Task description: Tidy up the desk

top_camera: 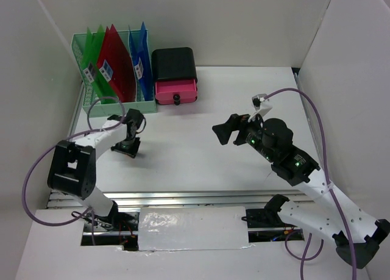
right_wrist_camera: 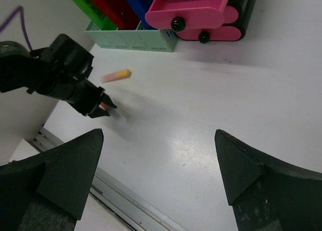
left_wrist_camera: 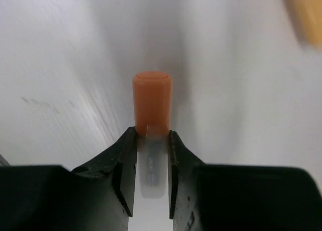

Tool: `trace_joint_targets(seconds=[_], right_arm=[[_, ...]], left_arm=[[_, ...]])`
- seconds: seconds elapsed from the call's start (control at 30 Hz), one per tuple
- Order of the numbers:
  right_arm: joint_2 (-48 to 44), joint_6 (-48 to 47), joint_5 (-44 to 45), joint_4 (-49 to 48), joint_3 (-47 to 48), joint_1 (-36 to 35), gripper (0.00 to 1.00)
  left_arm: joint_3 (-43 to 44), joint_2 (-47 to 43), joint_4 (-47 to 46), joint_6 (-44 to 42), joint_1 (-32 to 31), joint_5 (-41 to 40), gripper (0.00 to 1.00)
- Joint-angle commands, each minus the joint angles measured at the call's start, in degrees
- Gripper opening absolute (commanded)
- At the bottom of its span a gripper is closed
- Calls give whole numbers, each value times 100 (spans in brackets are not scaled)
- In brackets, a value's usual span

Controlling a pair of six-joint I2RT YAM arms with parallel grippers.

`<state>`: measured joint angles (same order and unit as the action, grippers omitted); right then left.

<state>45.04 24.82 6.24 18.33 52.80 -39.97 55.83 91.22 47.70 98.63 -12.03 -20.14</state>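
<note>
The desk (top_camera: 183, 158) is a white tabletop walled by white panels. My left gripper (top_camera: 127, 147) points down at its left part, near the file rack. In the left wrist view the left gripper (left_wrist_camera: 152, 133) is shut on a small stick (left_wrist_camera: 152, 97) with an orange cap and a translucent white body; the cap sticks out past the fingertips. The left gripper also shows in the right wrist view (right_wrist_camera: 99, 106). My right gripper (top_camera: 223, 133) hangs over the desk's right-middle part. It is wide open and empty (right_wrist_camera: 158, 135).
A mint-green file rack (top_camera: 113, 100) with green, red and blue folders stands at the back left. Beside it is a black drawer box (top_camera: 175, 78) with its top pink drawer (right_wrist_camera: 191, 9) pulled out. A second orange stick (right_wrist_camera: 115, 76) lies near the rack. A silver rail (top_camera: 183, 199) runs along the front.
</note>
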Motion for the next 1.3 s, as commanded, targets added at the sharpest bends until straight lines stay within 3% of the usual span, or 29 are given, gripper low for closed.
trace_joint_targets(seconds=[0.0,0.07,0.17,0.33,0.53,0.7,0.97,1.0,1.07,1.13,1.2,1.27], right_arm=[[14,-118,359,13,117,15,100],[171,-83,535,136,266,33,100],[339,145,913,355,451,207,100],[383,401,308,303,425,841,100],[541,410,185,303,460,920,100],[620,366,88,321,460,920,100],[585,278,70,321,425,920,100],[568,269,62,312,416,912,100],[550,260,53,303,398,912,100],[515,252,61,321,381,920,100],[463,243,79,347,381,920,100],[410,225,70,356,372,929,100]], left_arm=[[927,-535,98,-256,-939,-445,0],[1551,-596,-76,-439,-1422,-831,0],[2123,-562,-813,-695,-1530,-913,0],[2038,-430,-3079,-959,-1530,-904,0],[1931,255,-5574,-723,-1539,-799,0],[2546,975,-5833,-696,-1548,-1000,0],[2959,1293,-5755,-643,-1539,-1273,1],[2960,1319,-5755,-608,-1530,-1273,3],[2942,1337,-5676,-538,-1513,-1291,18],[2916,1363,-5615,-476,-1513,-1282,27],[2854,1337,-5588,-389,-1504,-1290,33],[2706,1311,-5658,-318,-1513,-1299,32]])
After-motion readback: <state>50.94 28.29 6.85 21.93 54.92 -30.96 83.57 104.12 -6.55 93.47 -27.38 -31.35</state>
